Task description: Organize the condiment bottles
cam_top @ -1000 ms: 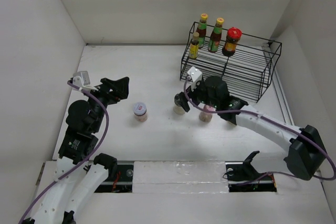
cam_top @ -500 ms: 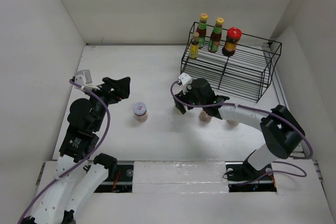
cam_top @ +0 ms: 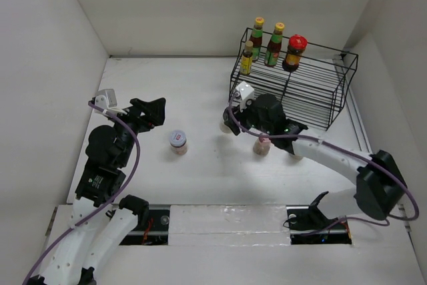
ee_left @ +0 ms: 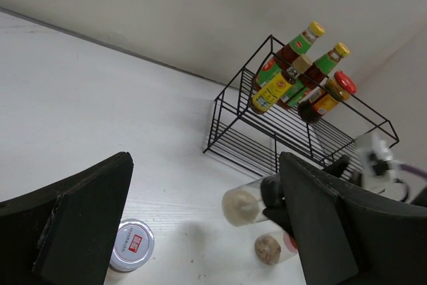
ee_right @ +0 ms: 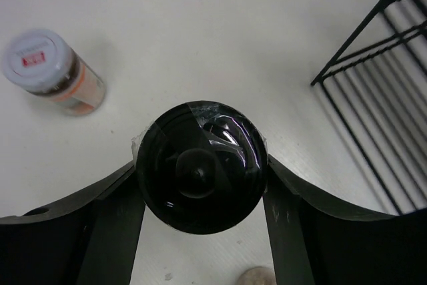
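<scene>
My right gripper (cam_top: 231,119) is shut on the dark-topped grinder (cam_top: 227,127) and holds it tilted above the table, left of the rack. In the right wrist view its black top (ee_right: 200,165) fills the space between my fingers (ee_right: 117,225). In the left wrist view the grinder (ee_left: 243,205) shows cream contents. A pink-capped bottle (cam_top: 261,145) stands just right of it. A white-lidded jar (cam_top: 178,141) stands alone at centre left. Two tall yellow-capped bottles (cam_top: 257,37), a small yellow bottle (cam_top: 247,58) and a red-lidded jar (cam_top: 294,53) stand on the rack's top. My left gripper (cam_top: 151,111) is open and empty.
The black wire rack (cam_top: 313,101) stands at the back right, its lower shelf bare. White walls close in the table on the left, back and right. The right arm (cam_top: 327,155) stretches across the table in front of the rack.
My right gripper has closed on the grinder. The right arm's elbow has swung. The left arm has not moved.
</scene>
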`<state>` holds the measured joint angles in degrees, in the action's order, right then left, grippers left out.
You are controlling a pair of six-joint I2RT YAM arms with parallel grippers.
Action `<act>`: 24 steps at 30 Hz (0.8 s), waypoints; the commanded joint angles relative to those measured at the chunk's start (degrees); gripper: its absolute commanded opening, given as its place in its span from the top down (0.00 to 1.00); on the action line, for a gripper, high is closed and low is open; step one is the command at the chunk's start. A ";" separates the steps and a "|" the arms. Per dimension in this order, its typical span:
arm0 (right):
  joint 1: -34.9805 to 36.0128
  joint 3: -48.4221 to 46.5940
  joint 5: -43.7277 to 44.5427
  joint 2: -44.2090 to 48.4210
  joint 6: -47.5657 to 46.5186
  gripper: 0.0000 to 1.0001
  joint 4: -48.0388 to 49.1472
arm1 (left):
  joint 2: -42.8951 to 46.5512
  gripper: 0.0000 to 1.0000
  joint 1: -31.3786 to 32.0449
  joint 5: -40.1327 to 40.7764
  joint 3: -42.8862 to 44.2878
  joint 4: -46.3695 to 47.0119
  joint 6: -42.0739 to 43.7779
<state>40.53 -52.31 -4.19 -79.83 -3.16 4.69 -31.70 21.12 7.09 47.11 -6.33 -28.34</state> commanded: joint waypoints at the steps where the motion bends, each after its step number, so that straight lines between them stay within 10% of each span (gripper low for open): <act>1: -2.38 -5.42 1.81 8.79 0.70 0.63 5.95 | -0.28 0.13 -0.29 -0.76 0.08 1.85 0.74; 24: -25.94 -25.73 -3.20 -5.06 0.70 0.63 -2.57 | -0.20 0.13 -0.29 -1.29 0.08 1.85 0.74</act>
<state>14.92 -73.63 -5.02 -84.31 -2.74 -0.62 -31.70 21.12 6.44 47.11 -6.33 -28.34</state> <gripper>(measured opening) 0.686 0.869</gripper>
